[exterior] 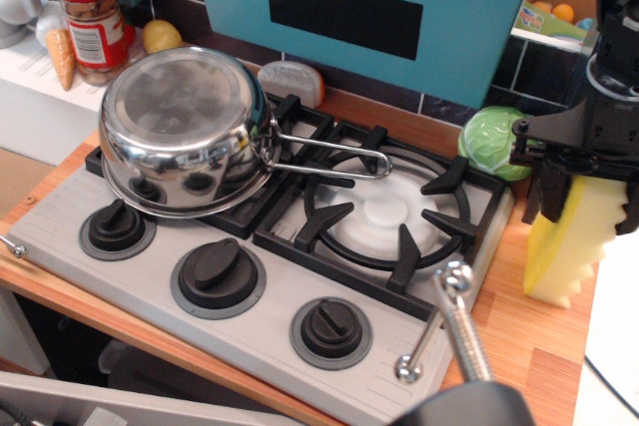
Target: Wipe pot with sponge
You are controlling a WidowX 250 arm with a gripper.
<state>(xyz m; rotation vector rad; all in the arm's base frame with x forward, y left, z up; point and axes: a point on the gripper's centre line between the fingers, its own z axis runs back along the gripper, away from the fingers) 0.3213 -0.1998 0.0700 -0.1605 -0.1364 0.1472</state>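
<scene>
A toy stove (pixel 270 246) is set on the wooden counter (pixel 529 346). The pot (pixel 185 132) is seen upside down over the rear left burner, its wire handle pointing right. At the right edge, the sponge (pixel 571 236) stands upright on the counter below the gripper (pixel 584 162), whose jaws are open around its upper end. A toy cabbage (pixel 494 142) sits just beside the gripper.

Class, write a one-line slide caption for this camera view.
Gripper reaches open over the upright sponge, right of the stove; the pot sits upside down on the left burner.
</scene>
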